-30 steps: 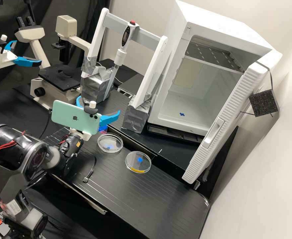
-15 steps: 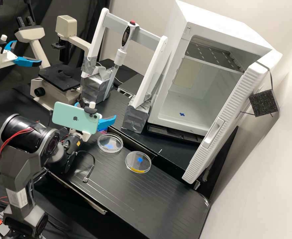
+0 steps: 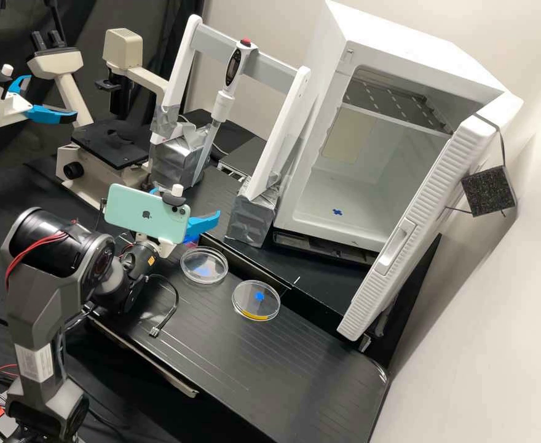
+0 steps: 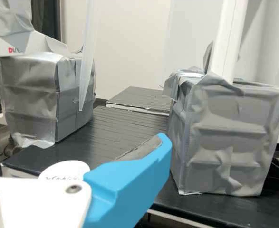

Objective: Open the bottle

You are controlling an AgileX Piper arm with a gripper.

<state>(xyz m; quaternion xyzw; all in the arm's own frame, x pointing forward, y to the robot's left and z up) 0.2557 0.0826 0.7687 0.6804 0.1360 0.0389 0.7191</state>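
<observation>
I cannot tell where the bottle is lying or standing, nor which way its long axis is running; the gripper (image 3: 186,200), behind the pale green phone (image 3: 146,213), is holding its blue fingers (image 4: 129,190) spread well apart with nothing pinched. In the wrist view, finely ribbed black bench (image 4: 125,135) is stretching between two boxy blocks (image 4: 229,142) wrapped in creased silver tape, while in the high view two round, clear dishes (image 3: 188,277) are lying flat near the bench's raised dark edge (image 3: 246,265).

Blk bench (image 3: 283,363) w/ 2 clr dishes (image 3: 252,304), taped blocks (image 3: 250,221).
</observation>
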